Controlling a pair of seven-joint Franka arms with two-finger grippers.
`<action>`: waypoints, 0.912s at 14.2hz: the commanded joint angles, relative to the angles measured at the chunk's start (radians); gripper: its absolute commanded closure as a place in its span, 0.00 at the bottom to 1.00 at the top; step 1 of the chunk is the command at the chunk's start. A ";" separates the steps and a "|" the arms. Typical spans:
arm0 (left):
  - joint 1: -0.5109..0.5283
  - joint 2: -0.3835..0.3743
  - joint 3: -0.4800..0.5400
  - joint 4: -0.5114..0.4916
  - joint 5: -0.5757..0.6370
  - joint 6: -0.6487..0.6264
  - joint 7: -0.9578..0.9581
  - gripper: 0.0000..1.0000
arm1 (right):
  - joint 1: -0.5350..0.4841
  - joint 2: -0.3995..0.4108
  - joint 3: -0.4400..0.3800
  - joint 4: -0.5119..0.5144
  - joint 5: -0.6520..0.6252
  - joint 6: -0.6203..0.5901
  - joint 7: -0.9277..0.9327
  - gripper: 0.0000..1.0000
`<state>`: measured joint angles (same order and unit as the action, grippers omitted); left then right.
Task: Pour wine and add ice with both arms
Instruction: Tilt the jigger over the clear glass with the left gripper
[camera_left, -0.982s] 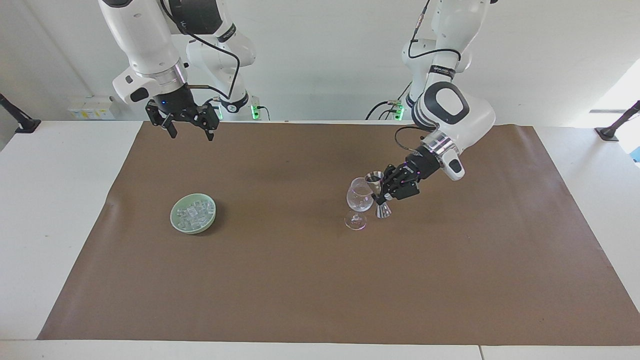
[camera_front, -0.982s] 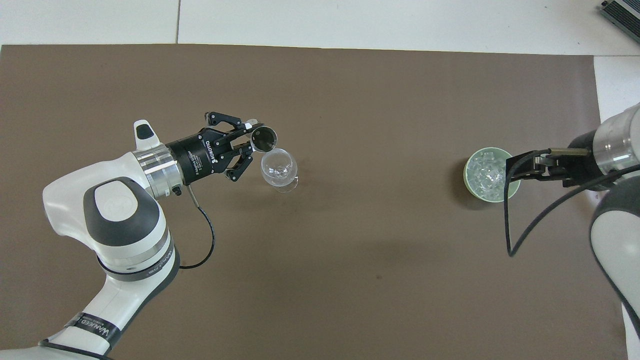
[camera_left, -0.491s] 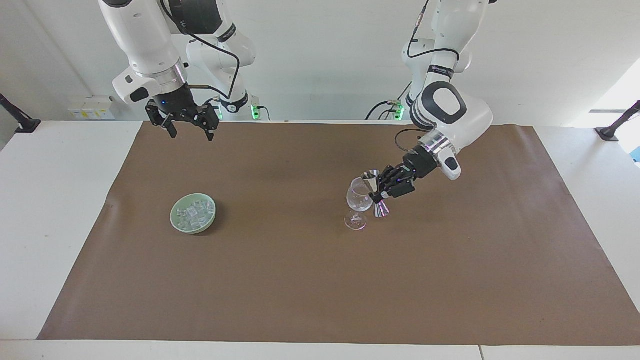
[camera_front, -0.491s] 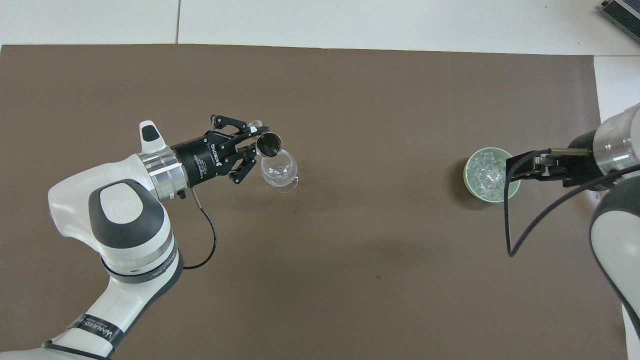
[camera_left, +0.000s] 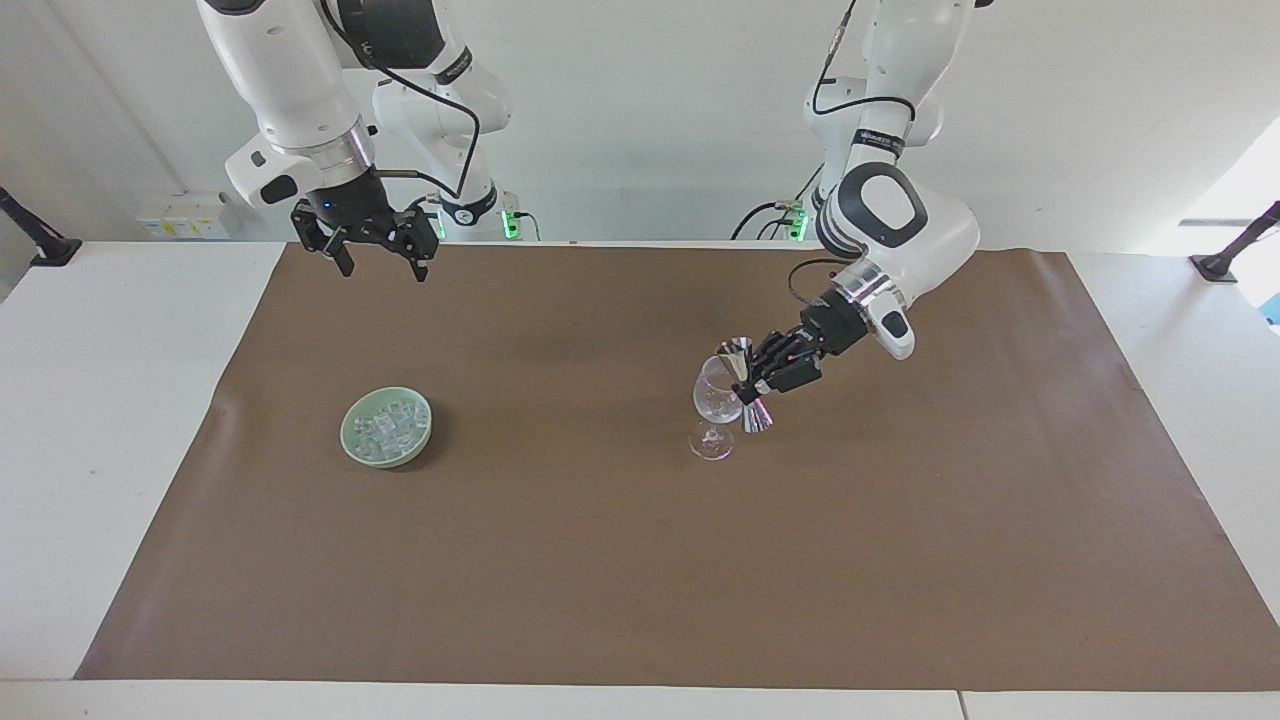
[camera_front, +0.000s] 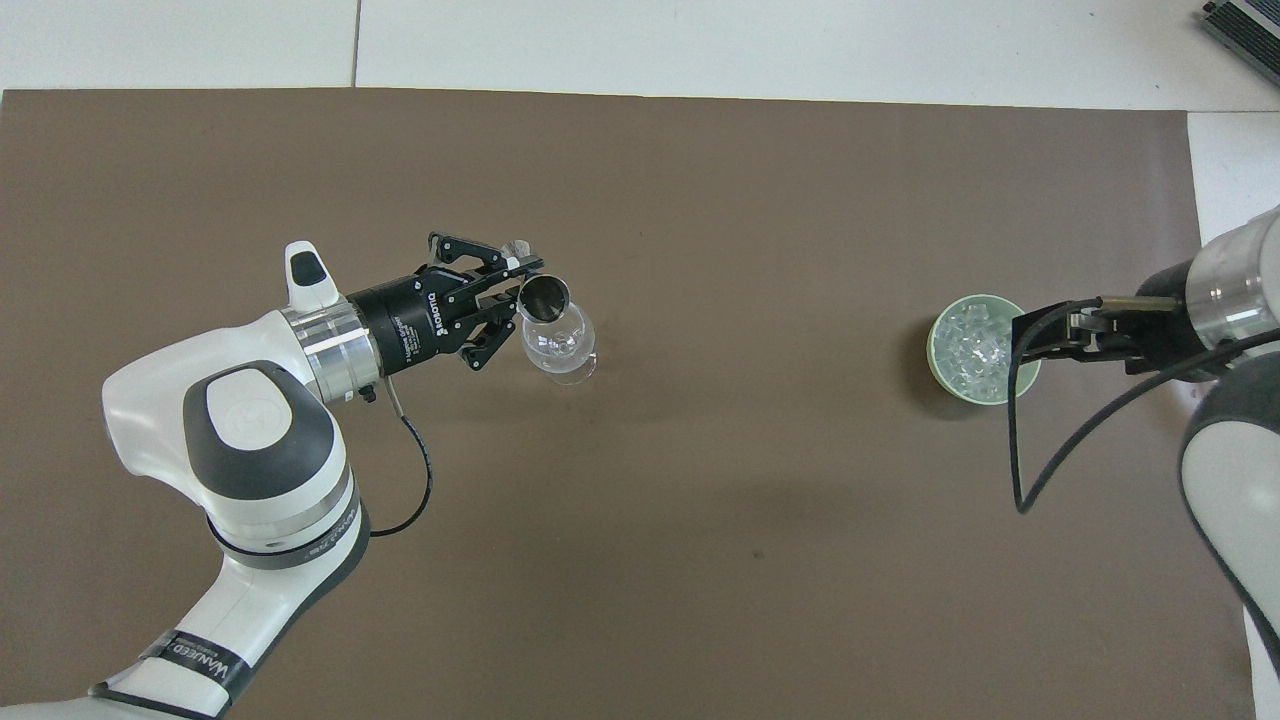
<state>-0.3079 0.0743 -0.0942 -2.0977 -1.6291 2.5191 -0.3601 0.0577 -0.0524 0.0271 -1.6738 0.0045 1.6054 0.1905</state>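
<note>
Clear glass catches the light where the wine glass (camera_left: 717, 400) stands upright on the brown mat (camera_left: 640, 560), toward the left arm's end of the table. A steel measuring cup (camera_left: 745, 382), shaped like two cones joined at the waist, is tilted with its upper mouth leaning over the rim of the glass; from above that mouth overlaps the bowl's edge. Whether any liquid is running out is hard to tell at this range. The left gripper (camera_left: 752, 385) is clamped on the cup's narrow waist, its arm reaching in low over the mat.

Well apart, toward the right arm's end of the table, a pale green bowl (camera_left: 352, 440) sits on the mat with the ice (camera_left: 388, 426) piled inside as small clear cubes. The right gripper (camera_left: 380, 262) hangs high over the mat near the bowl, its fingers (camera_left: 344, 262) spread wide and holding nothing; that arm waits. The mat covers most of the white table (camera_left: 110, 420).
</note>
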 joint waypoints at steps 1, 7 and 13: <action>-0.013 -0.044 0.013 -0.042 -0.026 0.007 0.068 1.00 | -0.018 -0.009 0.007 -0.006 0.023 -0.016 -0.031 0.00; -0.019 -0.044 0.014 -0.048 -0.026 0.018 0.145 1.00 | -0.018 -0.009 0.007 -0.006 0.023 -0.016 -0.031 0.00; -0.022 -0.039 0.013 -0.047 -0.026 0.055 0.213 1.00 | -0.018 -0.009 0.007 -0.006 0.023 -0.016 -0.029 0.00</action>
<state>-0.3081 0.0631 -0.0928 -2.1171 -1.6292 2.5482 -0.1910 0.0577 -0.0524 0.0271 -1.6738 0.0045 1.6054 0.1905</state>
